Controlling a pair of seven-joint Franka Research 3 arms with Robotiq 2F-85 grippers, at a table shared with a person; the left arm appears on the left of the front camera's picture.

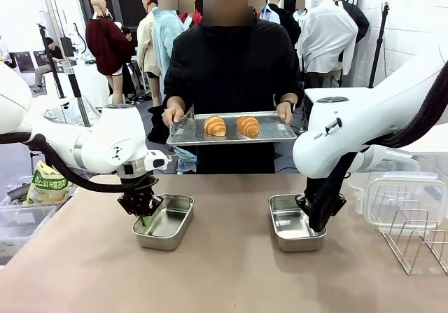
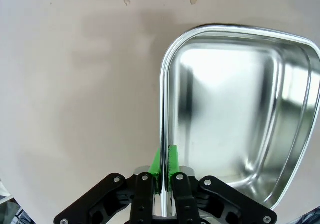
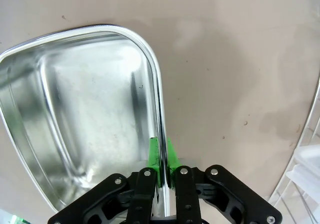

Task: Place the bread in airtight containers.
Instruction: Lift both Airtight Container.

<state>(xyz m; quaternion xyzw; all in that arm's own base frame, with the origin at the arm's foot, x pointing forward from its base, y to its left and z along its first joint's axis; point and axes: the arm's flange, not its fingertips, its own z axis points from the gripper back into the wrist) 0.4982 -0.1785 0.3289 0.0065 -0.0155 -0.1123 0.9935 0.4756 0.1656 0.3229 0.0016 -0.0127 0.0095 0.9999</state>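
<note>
The left croissant [image 1: 215,125] and the right croissant [image 1: 248,125] are golden-brown crescents with ridged, glossy crusts. They lie side by side, not touching, on a flat metal tray [image 1: 280,132]. A person in a black top holds the tray by its two ends above the far edge of the tabletop [image 1: 224,278].

On that matte beige surface stand two open rectangular stainless-steel tins with rounded corners and rolled rims, well apart. The left claw [image 1: 143,219] is clamped on the left tin [image 1: 168,222] at its left wall, a green pad pressed to each face of the rim. The right claw [image 1: 316,223] pinches the right wall of the right tin [image 1: 290,223] likewise. The left tin's inside is mirror-bright; the right tin's floor looks duller and finely scuffed.

To the right sit clear plastic boxes [image 1: 399,197] and a wire rack [image 1: 413,239].
</note>
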